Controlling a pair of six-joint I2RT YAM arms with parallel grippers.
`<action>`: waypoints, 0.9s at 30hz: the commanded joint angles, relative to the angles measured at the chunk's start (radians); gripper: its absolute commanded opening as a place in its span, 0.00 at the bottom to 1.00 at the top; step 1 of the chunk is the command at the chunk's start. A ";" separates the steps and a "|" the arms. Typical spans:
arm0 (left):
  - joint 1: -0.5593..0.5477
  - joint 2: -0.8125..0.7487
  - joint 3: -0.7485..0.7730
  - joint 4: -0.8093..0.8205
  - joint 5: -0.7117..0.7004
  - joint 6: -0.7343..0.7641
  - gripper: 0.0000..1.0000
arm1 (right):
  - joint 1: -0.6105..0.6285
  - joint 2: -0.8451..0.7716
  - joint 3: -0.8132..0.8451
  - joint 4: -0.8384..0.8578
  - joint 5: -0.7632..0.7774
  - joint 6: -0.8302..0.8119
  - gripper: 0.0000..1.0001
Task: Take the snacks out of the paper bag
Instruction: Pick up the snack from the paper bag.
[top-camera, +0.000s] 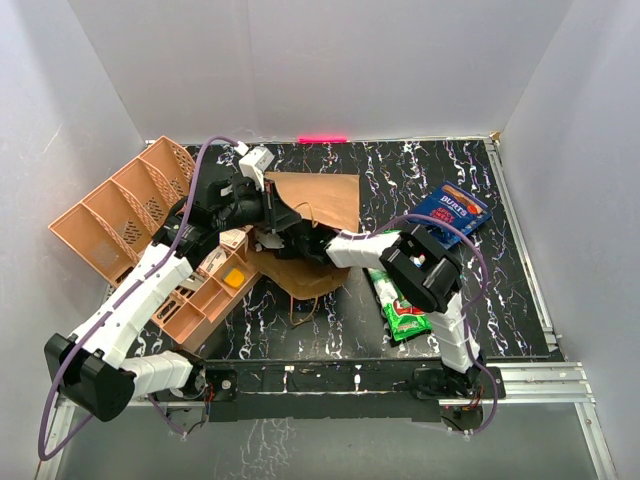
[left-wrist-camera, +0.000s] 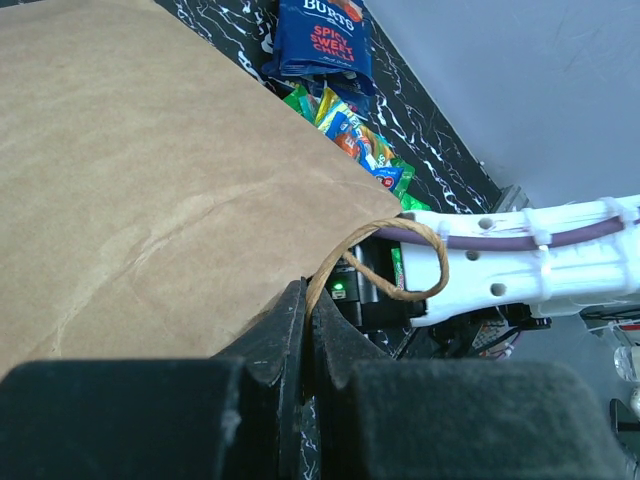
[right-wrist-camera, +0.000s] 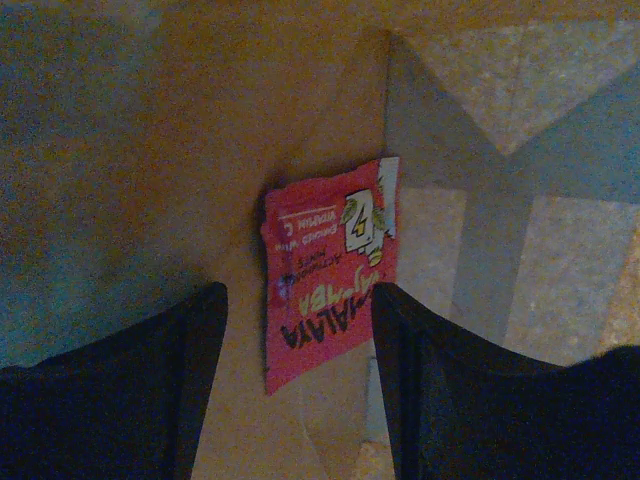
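Right wrist view: red snack packet (right-wrist-camera: 328, 278) lies lengthwise in line with spread right gripper (right-wrist-camera: 298, 288).

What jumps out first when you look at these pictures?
The big brown paper bag lying in the middle, pinched at its handle by the left fingers. Deep inside it, a bright red packet sits between the open right fingers. Outside, a blue Burts packet lies at the far right.

Seen from high behind the bases, looking down on the whole surface (top-camera: 520, 300). From left wrist, pressed close along the paper bag (left-wrist-camera: 150, 200) outside; from right wrist, inside it. Shared in all three: the bag.
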 joint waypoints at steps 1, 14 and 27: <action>0.001 -0.037 0.010 -0.005 0.024 0.020 0.00 | 0.003 0.052 0.024 0.158 0.063 -0.053 0.62; 0.001 -0.046 0.036 -0.048 0.014 0.028 0.00 | -0.038 0.168 0.135 0.355 0.177 -0.200 0.60; 0.001 -0.018 0.061 -0.074 -0.039 0.022 0.00 | -0.052 0.188 0.224 0.346 0.166 -0.292 0.55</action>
